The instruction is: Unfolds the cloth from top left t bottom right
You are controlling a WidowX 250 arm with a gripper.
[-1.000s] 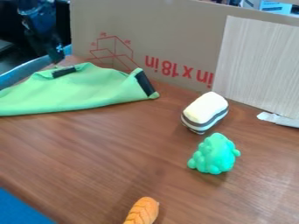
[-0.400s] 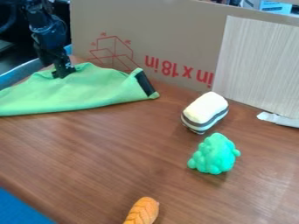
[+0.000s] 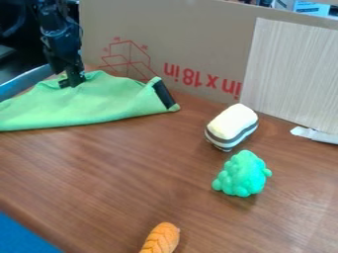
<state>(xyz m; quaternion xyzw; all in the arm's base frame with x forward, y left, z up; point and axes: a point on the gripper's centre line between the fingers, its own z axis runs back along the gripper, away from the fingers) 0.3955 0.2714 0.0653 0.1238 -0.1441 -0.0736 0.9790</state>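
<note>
- Cardboard panel [image 3: 198, 29], far side: red print, upside down, reads "in x 18 in"; R end meets pale board [image 3: 290, 64].
- Red box drawing [image 3: 131, 53], L of print: tiny marks, illegible.
- Blue-white box [image 3: 312, 8], far R: print too sm. to read.

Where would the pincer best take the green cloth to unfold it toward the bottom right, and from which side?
Probably by the upper-left edge of the green cloth, where the pincer is, coming from above. The cloth lies low and soft on the table, so a downward pinch should suit it, and the cardboard standing behind would hinder a rear approach.
</note>
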